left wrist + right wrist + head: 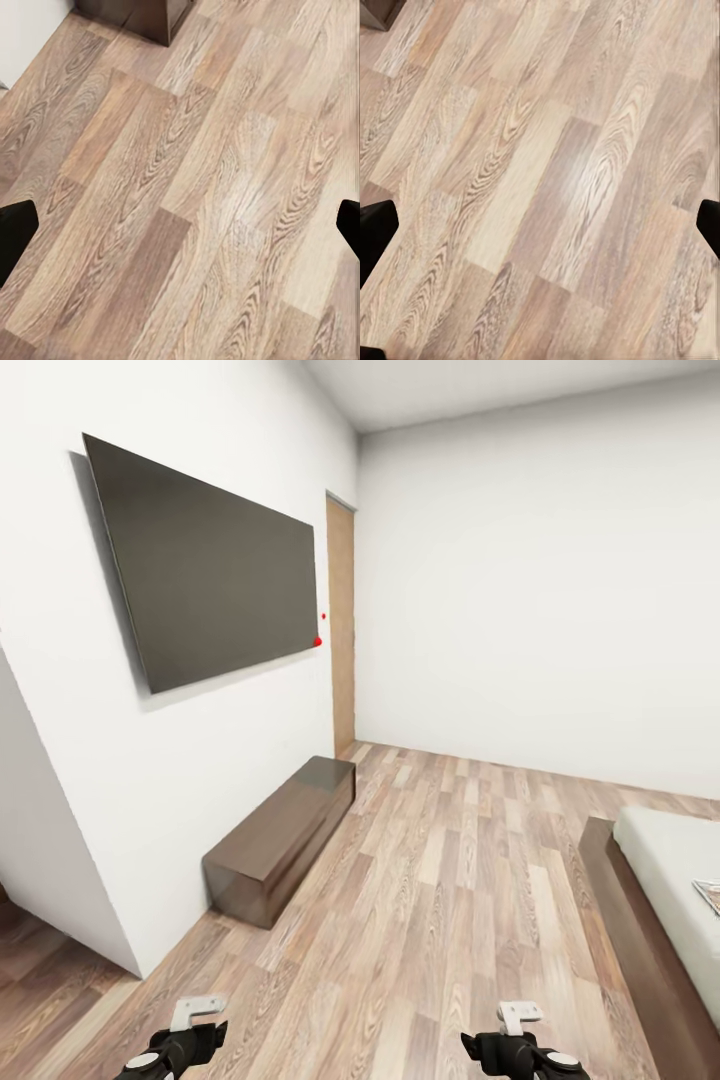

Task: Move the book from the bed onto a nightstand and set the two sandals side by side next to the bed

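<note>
Facing a bedroom corner from my head camera: at far left a white wall (pixel 230 780) carries a large dark flat television (pixel 205 565), tilted in perspective, with two small red dots (pixel 318 641) just off its lower right corner. Below the screen a long low dark brown cabinet (pixel 285 835) stands against that wall on the wood-plank floor (pixel 450 920); its near end also shows at the edge of my left wrist view (pixel 142 15). Past the cabinet a light wooden door (pixel 342 630) sits in the room's corner, next to the bare white far wall (pixel 540 590). My left gripper (pixel 178 1048) sits low at the bottom of the head view, over bare planks; in the left wrist view its two dark fingertips (pixel 15 232) stand at opposite edges of the frame, spread wide apart, nothing between them. My right gripper (pixel 520 1050) sits likewise at the bottom, well apart from the left; its fingertips (pixel 376 229) are also spread wide, holding nothing, planks beneath. At far right the bed (pixel 625 920) enters the frame: dark brown frame, light grey-white mattress. On the mattress, cut by the right edge, lies a thin flat item, probably the book (pixel 709 895); too little shows to read the cover.
</note>
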Controlling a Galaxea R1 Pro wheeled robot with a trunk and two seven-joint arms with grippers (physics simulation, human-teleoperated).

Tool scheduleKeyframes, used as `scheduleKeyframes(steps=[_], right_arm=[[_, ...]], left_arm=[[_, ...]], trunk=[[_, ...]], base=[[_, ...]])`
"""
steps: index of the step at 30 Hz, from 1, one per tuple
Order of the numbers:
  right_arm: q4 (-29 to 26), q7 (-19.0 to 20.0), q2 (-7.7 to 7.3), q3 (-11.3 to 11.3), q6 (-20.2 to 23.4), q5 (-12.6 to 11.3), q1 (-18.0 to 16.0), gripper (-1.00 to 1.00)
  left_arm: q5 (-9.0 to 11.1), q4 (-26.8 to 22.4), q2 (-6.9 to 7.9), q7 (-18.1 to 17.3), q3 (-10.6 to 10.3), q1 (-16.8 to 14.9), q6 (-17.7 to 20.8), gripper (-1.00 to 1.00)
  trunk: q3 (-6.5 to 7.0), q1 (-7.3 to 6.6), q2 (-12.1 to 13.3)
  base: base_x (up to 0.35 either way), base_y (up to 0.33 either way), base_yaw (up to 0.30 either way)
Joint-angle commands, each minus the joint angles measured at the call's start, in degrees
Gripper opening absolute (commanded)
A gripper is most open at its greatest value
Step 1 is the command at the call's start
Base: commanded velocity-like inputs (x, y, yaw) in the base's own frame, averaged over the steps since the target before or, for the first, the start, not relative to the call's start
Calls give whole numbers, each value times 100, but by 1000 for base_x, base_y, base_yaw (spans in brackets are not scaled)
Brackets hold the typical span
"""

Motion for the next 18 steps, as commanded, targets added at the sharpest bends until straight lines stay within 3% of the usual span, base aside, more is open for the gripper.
scheduleKeyframes(steps=[1,18], right_arm=[[-7,40,4,-49,17,41,-3,100],[-6,40,4,-47,17,41,-3,100]], left_arm=[[60,4,4,-7,-48,-1,-20,100],[60,4,4,-7,-48,1,-20,100]], trunk=[[2,2,-4],[77,2,-4]], base=[[3,3,-261],[1,1,-261]])
